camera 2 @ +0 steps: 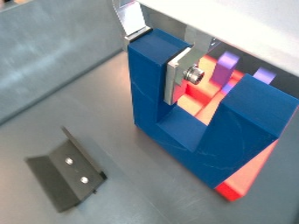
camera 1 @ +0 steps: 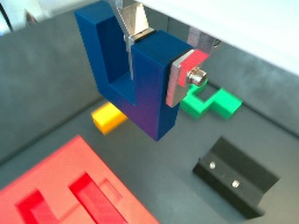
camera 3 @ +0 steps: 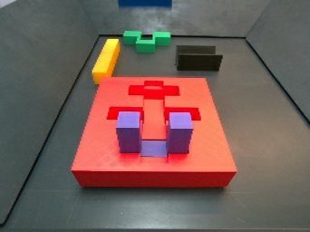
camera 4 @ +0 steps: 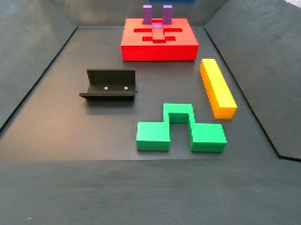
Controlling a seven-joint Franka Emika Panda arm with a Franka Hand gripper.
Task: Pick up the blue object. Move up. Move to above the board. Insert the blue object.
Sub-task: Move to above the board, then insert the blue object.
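My gripper [camera 1: 158, 52] is shut on one prong of the blue object [camera 1: 140, 83], a dark blue U-shaped block hanging well above the floor. In both wrist views a silver finger [camera 2: 177, 74] presses that prong's outer face and the other finger sits in the slot. In a side view only the block's lower edge [camera 3: 145, 3] shows at the top of the frame, above the far end of the bin. The board [camera 3: 151, 172] is a big red slab with cut-outs. It also shows in a wrist view [camera 1: 70, 162], off to one side below the block.
A purple U-shaped block [camera 3: 155, 134] stands in the board's near cut-out. The yellow bar [camera 4: 216, 86] and green block [camera 4: 179, 127] lie on the floor beneath the gripper's end. The fixture [camera 4: 109, 85] stands beside them. Grey bin walls slope up all round.
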